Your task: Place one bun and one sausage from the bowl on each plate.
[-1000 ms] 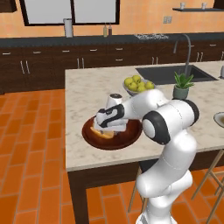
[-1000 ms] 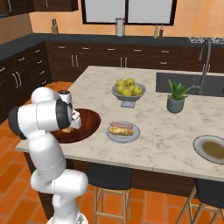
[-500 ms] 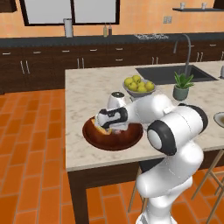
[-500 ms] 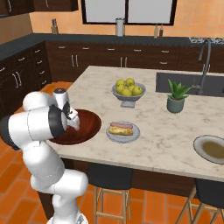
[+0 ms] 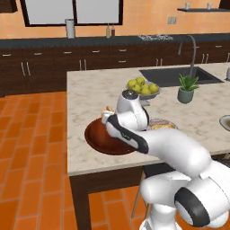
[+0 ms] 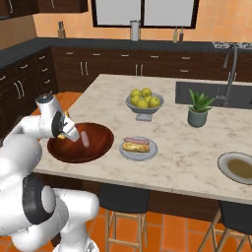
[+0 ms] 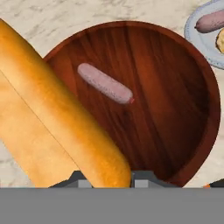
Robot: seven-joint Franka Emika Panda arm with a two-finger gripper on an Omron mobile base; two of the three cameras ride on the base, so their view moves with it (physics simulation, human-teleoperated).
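Observation:
My gripper (image 7: 105, 180) is shut on a long golden bun (image 7: 57, 118), which hangs slantwise over the left part of the dark wooden bowl (image 7: 179, 109). One pink sausage (image 7: 105, 83) lies on the bowl's floor. From the right base view the gripper (image 6: 64, 134) sits above the bowl's left rim (image 6: 98, 148), with the sausage (image 6: 85, 139) beside it. The grey plate (image 6: 126, 153) to the bowl's right carries a bun and a sausage. A second plate (image 6: 239, 167) with something brownish in it lies at the counter's far right. The left base view shows the gripper (image 5: 108, 117) over the bowl (image 5: 101, 139).
A grey pedestal bowl of green apples (image 6: 143, 101) stands behind the filled plate. A potted plant (image 6: 198, 110) and the sink (image 6: 216, 93) are further right. The bowl sits close to the counter's near left edge (image 5: 72, 170).
The hand with the bun has shifted slightly toward the bowl's left rim. The arm's elbow has swung lower and out toward the base.

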